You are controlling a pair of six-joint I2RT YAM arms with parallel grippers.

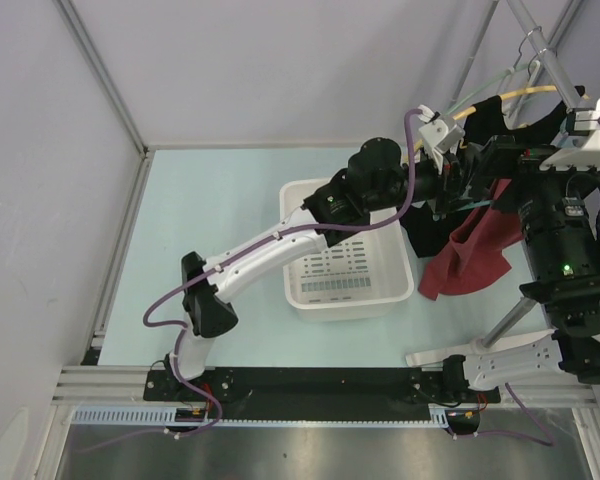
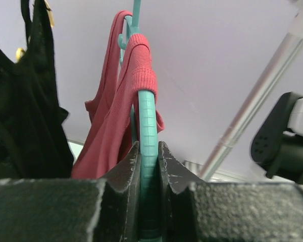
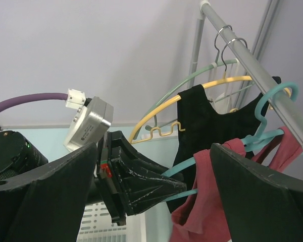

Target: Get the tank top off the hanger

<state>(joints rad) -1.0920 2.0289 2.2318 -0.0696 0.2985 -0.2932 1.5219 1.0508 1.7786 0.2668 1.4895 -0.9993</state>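
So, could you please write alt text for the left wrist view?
The left gripper is shut on a teal hanger with a red tank top draped over it. A black garment hangs at left; a metal pole slants at right.

Readable text: none in any view.
White basket (image 1: 345, 300) markings: rows of dark slots in its floor, not lettering.
Silver wrist box (image 3: 89, 121) beyond the basket: face too blurred to read.

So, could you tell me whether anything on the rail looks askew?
Yes: the teal hanger looks tilted, its lower arm clamped in the left gripper, and the red tank top sags unevenly from it.
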